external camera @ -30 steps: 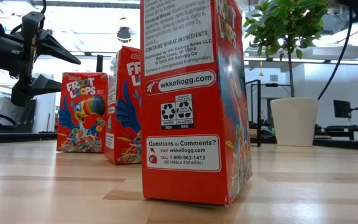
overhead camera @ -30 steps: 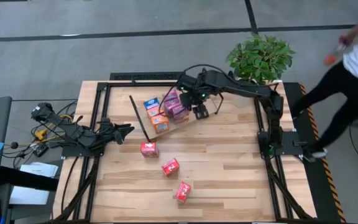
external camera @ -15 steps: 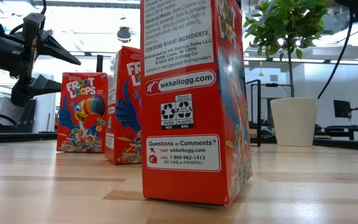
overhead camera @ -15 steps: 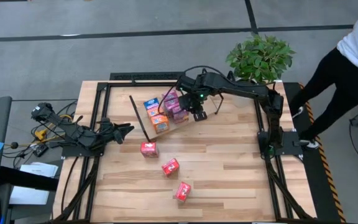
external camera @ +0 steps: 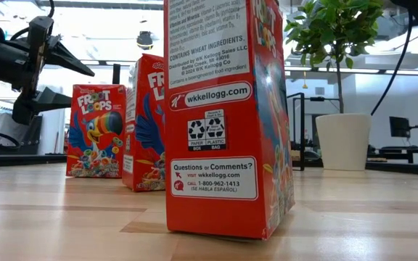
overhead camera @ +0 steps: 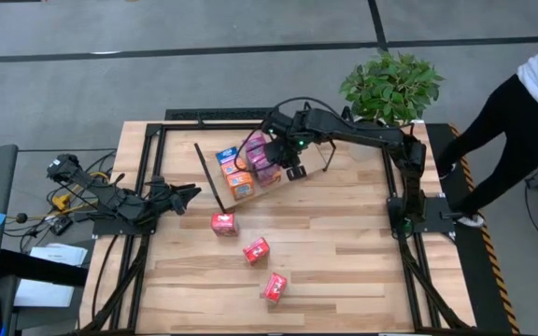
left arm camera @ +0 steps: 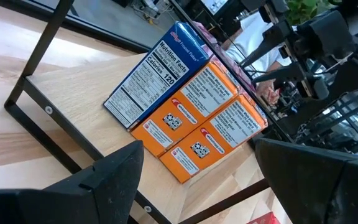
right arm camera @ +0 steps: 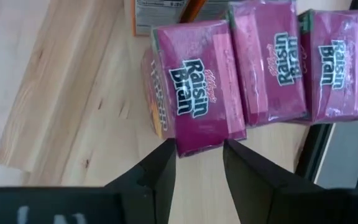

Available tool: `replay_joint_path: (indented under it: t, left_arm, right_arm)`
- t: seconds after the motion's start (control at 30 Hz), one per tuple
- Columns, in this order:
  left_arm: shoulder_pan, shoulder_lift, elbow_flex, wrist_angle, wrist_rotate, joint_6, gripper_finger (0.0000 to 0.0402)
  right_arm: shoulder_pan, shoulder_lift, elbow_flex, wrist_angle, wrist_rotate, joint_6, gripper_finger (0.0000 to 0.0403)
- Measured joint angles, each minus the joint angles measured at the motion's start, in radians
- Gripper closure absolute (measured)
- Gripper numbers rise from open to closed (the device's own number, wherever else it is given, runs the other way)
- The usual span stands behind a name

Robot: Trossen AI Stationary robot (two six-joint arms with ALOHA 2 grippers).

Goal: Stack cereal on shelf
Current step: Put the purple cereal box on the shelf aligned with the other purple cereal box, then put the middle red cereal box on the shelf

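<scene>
Two arms are mine. My right arm reaches from its base at the right edge across to the far middle of the table, elbow raised, wrist bent down over the shelf. My right gripper hangs just above the pink Raisin Bran boxes; its fingers stand narrowly apart, straddling the edge of the nearest pink box without clamping it. The orange boxes and the blue box lie on the shelf beside them. Three red boxes stand loose on the near tabletop. My left gripper waits low at the left, spread wide, holding nothing.
</scene>
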Motion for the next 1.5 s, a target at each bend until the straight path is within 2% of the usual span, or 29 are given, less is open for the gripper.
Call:
replay_joint_path:
  t: [0.4,0.83,1.13,1.33,1.5]
  left_arm:
    - [0.000,0.000,0.000,-0.005,-0.025,0.000,0.0101]
    - [0.000,0.000,0.000,-0.005,-0.021,0.000,0.0101]
    - [0.000,0.000,0.000,-0.004,-0.021,0.000,0.0101]
    - [0.000,0.000,0.000,-0.004,-0.021,0.000,0.0101]
    - [0.000,0.000,0.000,-0.005,-0.021,0.000,0.0101]
  right_arm:
    - [0.025,0.000,0.000,-0.048,0.004,0.039,0.0227]
    - [0.025,-0.002,0.006,-0.067,0.000,0.066,0.0241]
    - [0.032,-0.002,0.008,-0.044,0.002,0.058,0.0211]
    - [0.035,-0.010,0.061,-0.060,0.005,0.056,0.0192]
    - [0.058,-0.011,0.173,-0.157,0.000,0.065,0.0186]
